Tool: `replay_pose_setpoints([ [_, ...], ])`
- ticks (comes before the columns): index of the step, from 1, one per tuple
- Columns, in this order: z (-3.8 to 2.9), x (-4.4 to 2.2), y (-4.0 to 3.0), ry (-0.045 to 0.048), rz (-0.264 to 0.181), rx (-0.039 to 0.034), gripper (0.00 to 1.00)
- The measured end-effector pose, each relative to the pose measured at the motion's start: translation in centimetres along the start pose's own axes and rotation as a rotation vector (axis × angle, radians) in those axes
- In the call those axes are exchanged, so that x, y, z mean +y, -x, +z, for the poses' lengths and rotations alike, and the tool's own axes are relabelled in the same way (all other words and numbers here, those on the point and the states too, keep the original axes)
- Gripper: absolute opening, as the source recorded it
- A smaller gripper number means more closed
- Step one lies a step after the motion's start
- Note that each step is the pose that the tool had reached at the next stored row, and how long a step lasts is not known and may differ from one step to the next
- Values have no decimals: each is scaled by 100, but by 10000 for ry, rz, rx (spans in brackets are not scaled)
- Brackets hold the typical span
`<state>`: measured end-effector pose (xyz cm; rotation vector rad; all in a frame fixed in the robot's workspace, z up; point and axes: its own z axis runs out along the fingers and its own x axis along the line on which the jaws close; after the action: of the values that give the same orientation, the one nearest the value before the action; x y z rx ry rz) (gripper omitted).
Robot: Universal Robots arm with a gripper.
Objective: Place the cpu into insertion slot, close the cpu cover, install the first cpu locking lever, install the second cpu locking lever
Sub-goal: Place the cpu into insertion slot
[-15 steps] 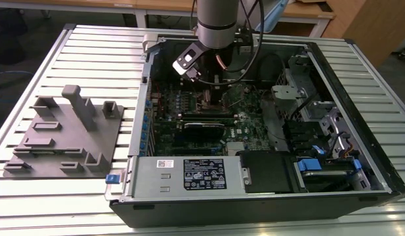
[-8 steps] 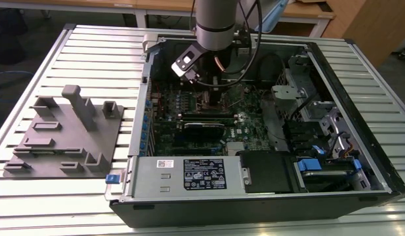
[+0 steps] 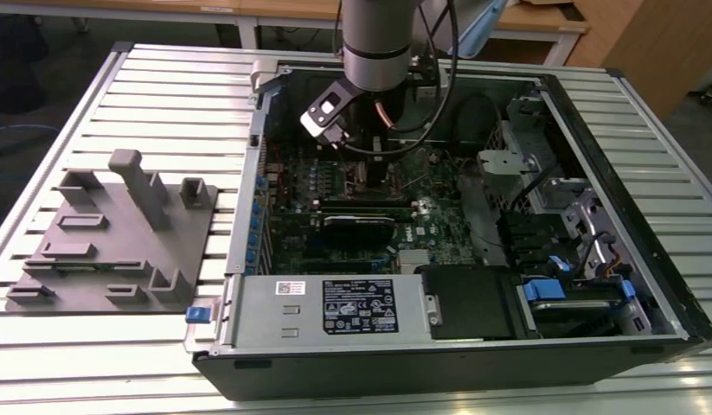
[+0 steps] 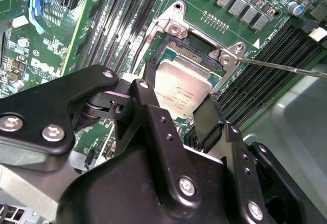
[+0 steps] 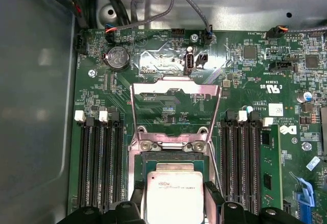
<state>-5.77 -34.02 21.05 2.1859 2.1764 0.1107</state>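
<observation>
While the silver-sleeved robot arm [image 3: 376, 52] reached down into the open black computer case [image 3: 448, 372] from its twelve o'clock edge in the exterior view, its black two-fingered gripper [image 4: 180, 112] was clenched on the cpu [image 4: 183, 90], a small flat square chip with a dull silver-grey metal face. In both wrist views a black finger [image 4: 148, 109] pressed against each of two opposite edges of the cpu.

The cpu hung partly over the insertion slot [image 4: 190, 50], a square socket with a silver metal rim. Gold contacts in the slot showed beyond the chip's far edge. Whether the chip touched the slot could not be told.

In the first wrist view the cpu cover [image 5: 153, 84], a thin silver metal frame with a cut-out middle, stood swung open from the slot's far edge, over the green motherboard [image 5: 286, 101]. Long black memory slots [image 5: 99, 162] ran along both flanks of the insertion slot. A thin steel locking lever [image 4: 286, 66] stuck out free beside the slot's corner bracket.

In the exterior view the case lay on a slatted metal table [image 3: 159, 78]. A grey moulded fixture tray [image 3: 113, 251] sat at nine o'clock from the case, on the exterior view's left. A grey labelled power-supply box [image 3: 332, 307] filled the case's six o'clock side.
</observation>
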Motion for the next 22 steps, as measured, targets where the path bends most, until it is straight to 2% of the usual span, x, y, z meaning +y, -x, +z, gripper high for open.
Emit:
replay_pose_setpoints([
  [12,29,-2,3,2,1,3,54],
  [22,70,21,3,2,-2,-33,54],
])
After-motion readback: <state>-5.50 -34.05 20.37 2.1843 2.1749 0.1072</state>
